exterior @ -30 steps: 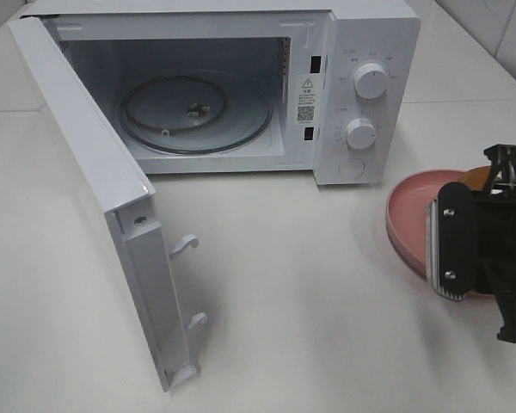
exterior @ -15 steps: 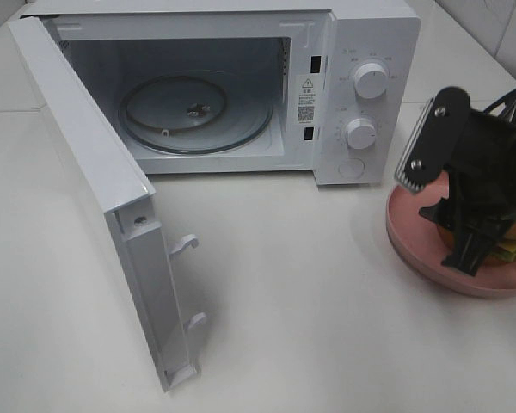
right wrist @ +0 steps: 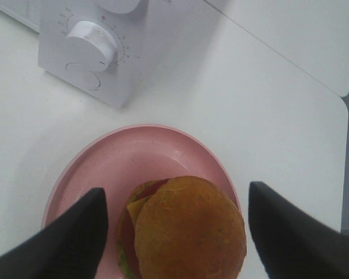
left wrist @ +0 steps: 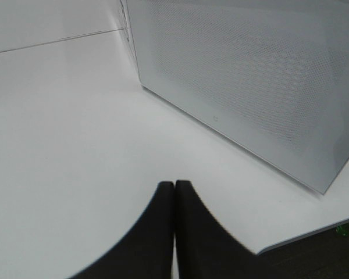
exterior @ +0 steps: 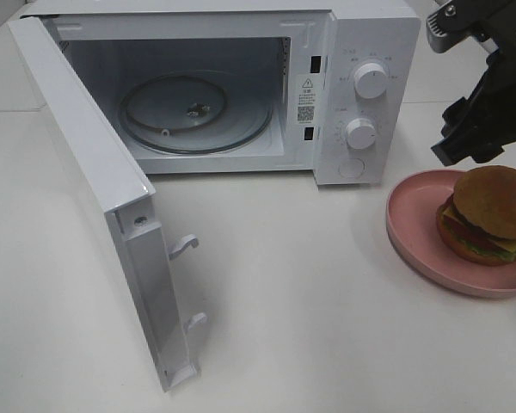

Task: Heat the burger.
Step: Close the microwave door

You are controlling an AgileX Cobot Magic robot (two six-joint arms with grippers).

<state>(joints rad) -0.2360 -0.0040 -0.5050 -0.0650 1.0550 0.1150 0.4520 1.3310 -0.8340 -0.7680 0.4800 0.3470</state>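
White boxy microwave [exterior: 241, 86]: at the back of the white flat counter [exterior: 284, 327], its hinged white door [exterior: 103, 189] swung out to the left. Round clear glass turntable [exterior: 193, 112]: inside the cavity. Two round white dials [exterior: 370, 82]: on the panel right of the cavity, one above the other. Round pink plate [exterior: 413, 232]: on the counter, front right of the microwave. Round golden-bun burger [exterior: 490, 215]: on the plate, toward its right side. Black right pincer [exterior: 464, 77]: above the plate, apart from the burger.

The microwave [exterior: 241, 86] cavity stands open, only its glass turntable [exterior: 193, 112] on the floor. The door [exterior: 95, 198] swings out to the left, walling off that side. Bare desk [exterior: 310, 284] lies between the cavity mouth and the plate [exterior: 413, 232] with the burger [exterior: 488, 213]
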